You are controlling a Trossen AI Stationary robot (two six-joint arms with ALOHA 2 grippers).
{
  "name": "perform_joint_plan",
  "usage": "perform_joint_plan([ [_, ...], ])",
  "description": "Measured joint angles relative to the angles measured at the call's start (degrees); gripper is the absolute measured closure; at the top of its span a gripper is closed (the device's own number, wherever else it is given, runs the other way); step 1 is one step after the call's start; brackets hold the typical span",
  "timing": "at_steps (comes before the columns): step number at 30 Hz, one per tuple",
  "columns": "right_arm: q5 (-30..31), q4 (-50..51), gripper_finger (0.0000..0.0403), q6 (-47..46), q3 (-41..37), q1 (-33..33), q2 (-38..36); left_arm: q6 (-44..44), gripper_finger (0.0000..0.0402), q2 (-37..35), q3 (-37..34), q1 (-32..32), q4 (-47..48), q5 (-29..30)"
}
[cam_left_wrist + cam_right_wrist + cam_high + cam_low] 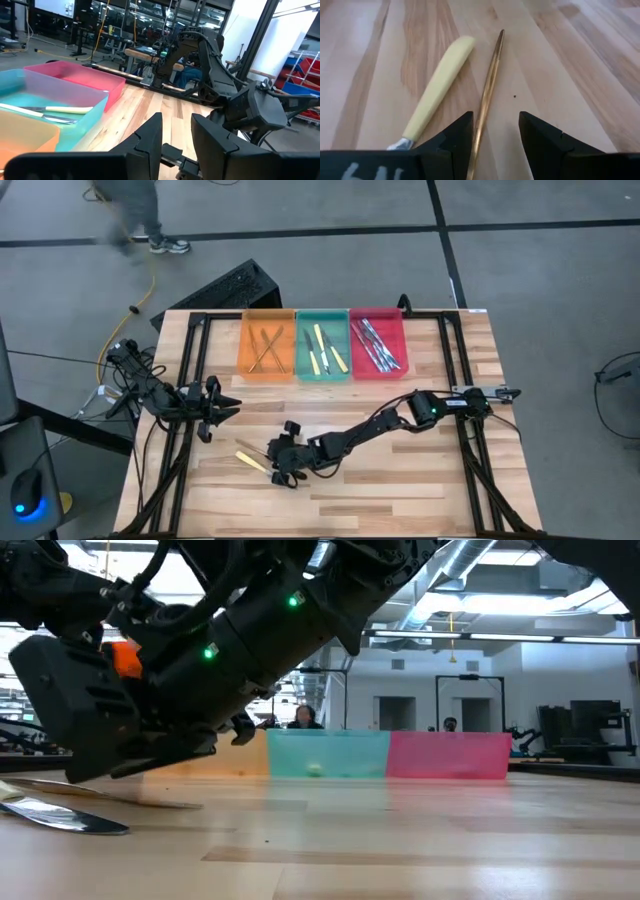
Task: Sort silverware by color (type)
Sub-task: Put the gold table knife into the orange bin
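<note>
Trays at 12 o'clock mostly filled | left gripper point(222, 406) waits at 9, spread | my right gripper point(492, 135) spread astride bronze utensil point(487, 95) at 7; yellow-handled utensil point(437, 87) just beside | next: pinch bronze only; carry to orange tray point(244, 345)

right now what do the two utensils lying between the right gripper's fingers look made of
Thin bronze-gold utensil: likely metal, brushed gold finish with a glinting edge. Pale yellow-handled utensil: matte handle, probably plastic, with a silvery metal neck. The right gripper is open over them.
</note>
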State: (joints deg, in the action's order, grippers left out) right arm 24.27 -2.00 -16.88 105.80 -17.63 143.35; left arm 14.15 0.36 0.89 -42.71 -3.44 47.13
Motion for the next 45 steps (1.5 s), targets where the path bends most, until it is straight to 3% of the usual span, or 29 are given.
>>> perform_joint_plan([
  [25,-1.83,4.52,0.0223,-8.63,0.13,3.08,0.39,0.00,0.0312,0.00,0.00,0.00,0.00,0.02],
  [31,-2.83,4.82,0.0266,-9.27,0.13,3.28,0.37,0.00,0.0312,0.00,0.00,0.00,0.00,0.01],
  [41,-3.08,6.53,0.0375,-12.61,0.11,3.80,0.28,0.00,0.0312,0.02,0.00,0.00,0.00,0.01],
  [45,-3.33,6.44,0.0394,-13.32,0.17,3.96,0.28,0.00,0.0312,0.02,0.00,0.01,0.01,0.02],
])
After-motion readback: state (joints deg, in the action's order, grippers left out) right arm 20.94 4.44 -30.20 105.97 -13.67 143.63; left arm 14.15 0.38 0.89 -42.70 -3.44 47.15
